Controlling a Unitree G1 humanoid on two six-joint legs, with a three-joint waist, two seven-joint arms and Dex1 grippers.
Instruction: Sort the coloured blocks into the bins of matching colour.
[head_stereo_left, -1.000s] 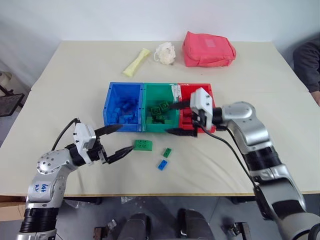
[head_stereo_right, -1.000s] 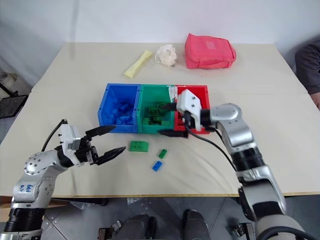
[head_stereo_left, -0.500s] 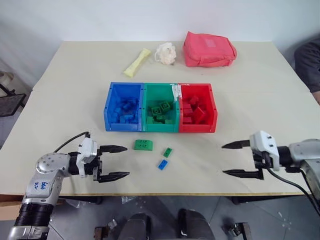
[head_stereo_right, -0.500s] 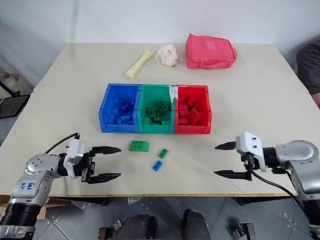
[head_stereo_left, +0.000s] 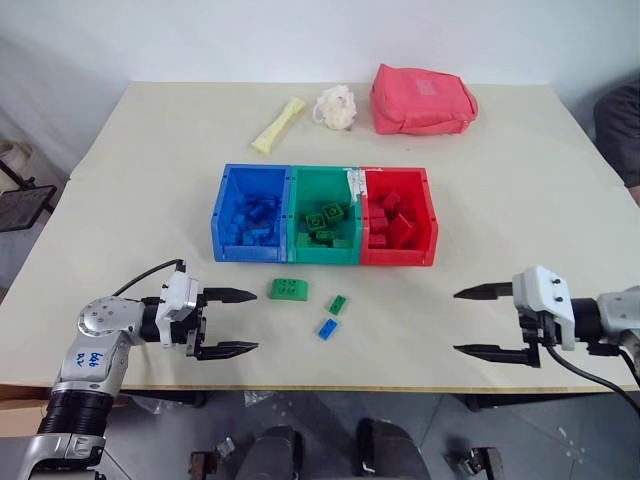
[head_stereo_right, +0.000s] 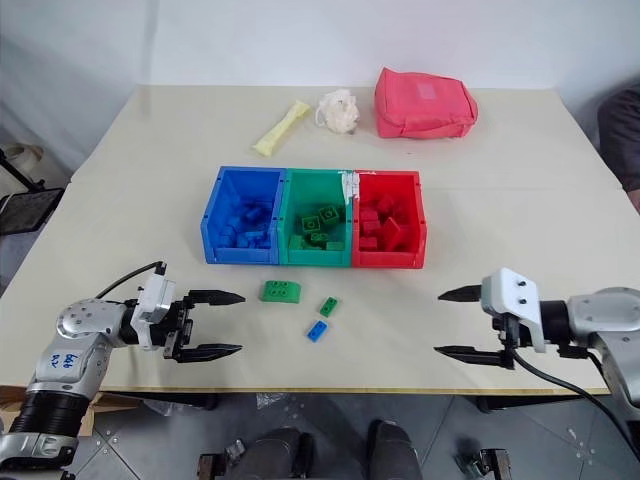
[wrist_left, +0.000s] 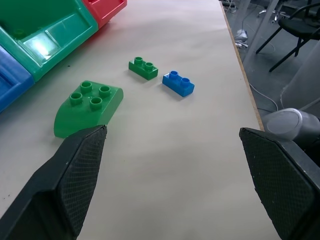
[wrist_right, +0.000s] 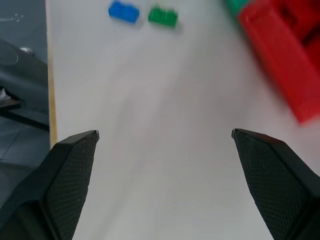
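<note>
Three bricks lay on the table (head_stereo_left: 120, 180) in front of the bins (head_stereo_left: 325, 215): a larger green brick (head_stereo_left: 288, 289), a small green brick (head_stereo_left: 337, 304) and a small blue brick (head_stereo_left: 326, 329). Blue, green and red bins each held bricks of their own colour. Near the table's front edge, the left gripper (head_stereo_left: 231, 322) and right gripper (head_stereo_left: 486, 322) hovered wide apart, both spread wide and empty.

Glossy plastic bins (head_stereo_left: 322, 256); matt table (head_stereo_left: 150, 180); cloth pouch (head_stereo_left: 420, 100)
</note>
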